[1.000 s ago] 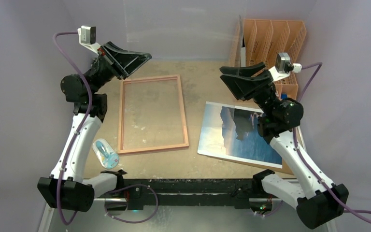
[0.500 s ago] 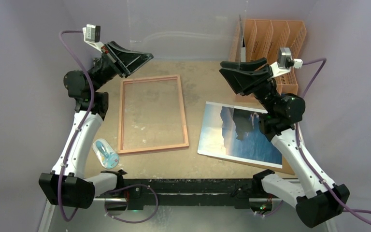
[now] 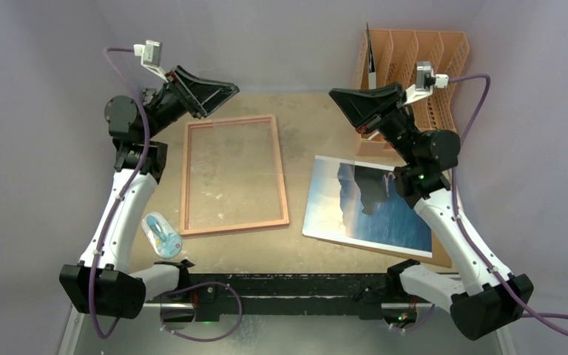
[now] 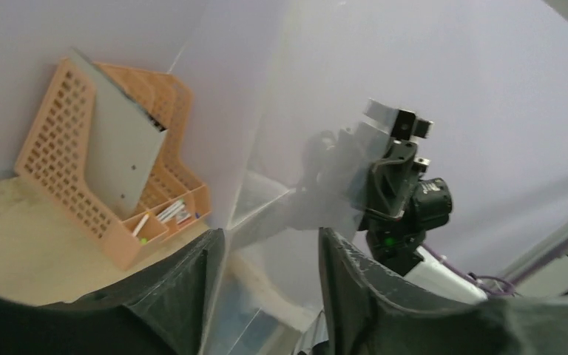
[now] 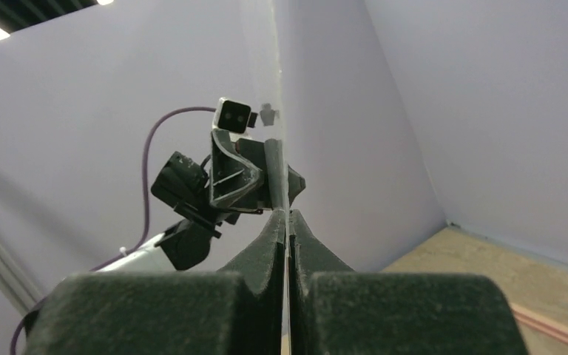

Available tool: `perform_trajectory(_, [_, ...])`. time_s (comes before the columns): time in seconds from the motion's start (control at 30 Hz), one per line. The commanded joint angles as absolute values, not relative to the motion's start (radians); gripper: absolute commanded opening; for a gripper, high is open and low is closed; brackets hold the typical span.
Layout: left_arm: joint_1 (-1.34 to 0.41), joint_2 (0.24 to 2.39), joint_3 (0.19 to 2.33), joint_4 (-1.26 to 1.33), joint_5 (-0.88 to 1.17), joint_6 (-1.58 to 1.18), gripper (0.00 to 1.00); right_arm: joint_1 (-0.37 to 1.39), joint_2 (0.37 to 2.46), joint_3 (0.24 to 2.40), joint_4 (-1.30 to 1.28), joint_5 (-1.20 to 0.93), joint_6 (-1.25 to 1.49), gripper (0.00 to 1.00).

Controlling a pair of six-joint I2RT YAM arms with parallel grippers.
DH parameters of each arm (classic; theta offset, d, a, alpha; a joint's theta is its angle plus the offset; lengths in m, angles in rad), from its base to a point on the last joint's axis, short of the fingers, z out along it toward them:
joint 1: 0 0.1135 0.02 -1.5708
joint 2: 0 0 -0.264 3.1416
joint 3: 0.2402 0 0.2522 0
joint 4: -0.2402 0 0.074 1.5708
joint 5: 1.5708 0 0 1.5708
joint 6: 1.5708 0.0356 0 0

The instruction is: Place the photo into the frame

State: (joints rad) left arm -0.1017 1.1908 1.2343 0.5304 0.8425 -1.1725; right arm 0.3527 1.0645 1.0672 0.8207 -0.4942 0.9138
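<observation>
The frame (image 3: 233, 174), thin pink wood round a clear pane, lies flat at the table's left centre. To its right the photo (image 3: 366, 207) lies face up, showing blue sea and dark cliffs. Both grippers hang high over the far part of the table, tips facing each other. A thin clear sheet (image 5: 275, 74) stands edge-on in my right gripper (image 5: 287, 214) (image 3: 338, 96), which is shut on it. My left gripper (image 4: 270, 244) (image 3: 229, 89) is open, and the same clear sheet (image 4: 281, 185) runs between its spread fingers.
A brown backing board (image 3: 438, 257) lies under the photo and sticks out at its right. An orange file rack (image 3: 414, 59) stands at the back right corner. A small blue and white packet (image 3: 161, 235) lies near the left arm's base.
The left gripper has opened and the right gripper has shut on the clear sheet. Both wrists have tilted a little further back.
</observation>
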Motion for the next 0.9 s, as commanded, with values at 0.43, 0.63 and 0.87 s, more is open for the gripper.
perform_trajectory(0.43, [-0.032, 1.327, 1.345, -0.649, -0.071, -0.417, 0.89, 0.349, 1.224, 1.182, 0.398, -0.213, 0.820, 0.00])
perform_trajectory(0.63, [-0.001, 1.458, 1.251, -0.637, -0.292, -0.365, 0.92, 0.355, 1.324, 1.253, 0.433, -0.348, 0.863, 0.00])
perform_trajectory(0.87, [0.091, 1.601, 1.189, -0.544, -0.228, -0.378, 0.79, 0.401, 1.420, 1.282, 0.438, -0.362, 0.916, 0.00])
